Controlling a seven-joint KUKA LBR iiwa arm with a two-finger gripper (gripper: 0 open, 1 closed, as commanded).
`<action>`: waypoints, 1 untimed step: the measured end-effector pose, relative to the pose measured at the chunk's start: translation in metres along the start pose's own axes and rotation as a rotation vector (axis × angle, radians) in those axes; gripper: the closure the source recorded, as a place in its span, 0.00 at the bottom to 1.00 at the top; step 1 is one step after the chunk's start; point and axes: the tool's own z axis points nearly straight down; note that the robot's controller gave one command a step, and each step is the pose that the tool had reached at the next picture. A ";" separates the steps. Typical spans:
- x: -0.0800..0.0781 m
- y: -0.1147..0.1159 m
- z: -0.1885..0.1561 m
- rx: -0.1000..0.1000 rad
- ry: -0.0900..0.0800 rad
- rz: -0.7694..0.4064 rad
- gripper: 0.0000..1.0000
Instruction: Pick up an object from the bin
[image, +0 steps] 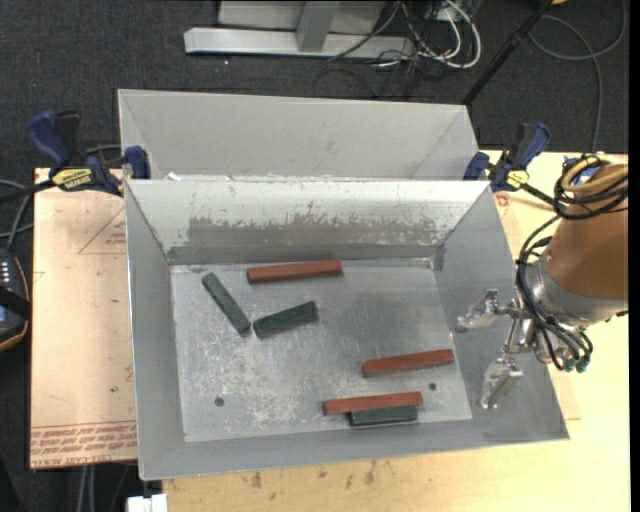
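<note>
My gripper (483, 349) hangs over the bin's right sloping wall, its two metal fingers spread wide with nothing between them. Closest to it, on the bin floor to its left, lies a red-brown bar (407, 363). Below that, near the front edge, a second red-brown bar (371, 404) rests against a dark green bar (383, 417).
Further off, a third red-brown bar (295, 271) lies by the back wall. Two dark green bars (226, 303) (285, 319) lie at the floor's left, almost touching end to end. The arm with its orange cover stands at the right.
</note>
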 end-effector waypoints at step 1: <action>0.000 0.000 0.000 0.000 0.000 -0.001 0.00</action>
